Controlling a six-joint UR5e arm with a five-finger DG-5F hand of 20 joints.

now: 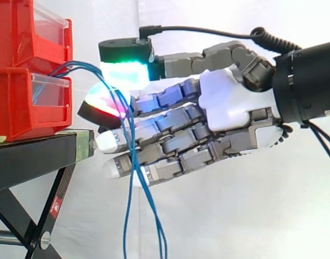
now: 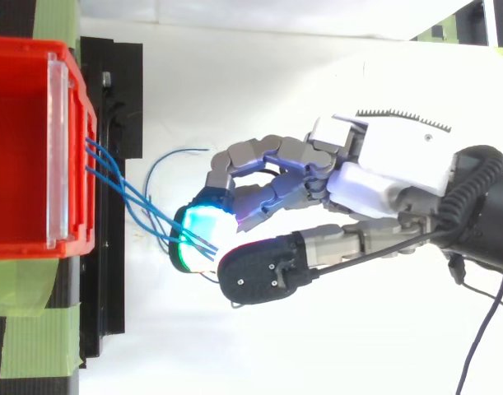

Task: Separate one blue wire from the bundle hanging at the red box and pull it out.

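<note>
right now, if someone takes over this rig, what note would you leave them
Robot hand: comes in from the right and sits at the bundle, in front of the bins. I cannot tell whether it grips a wire.
Thin blue wires: they leave the front of the stacked red plastic bins on the black metal stand, run together onto the robot hand, then hang loose below it.
Done: the robot hand is at the bundle.
Left: several wires lie together at the robot hand, so none looks singled out. Separate one and pull it out.
</note>
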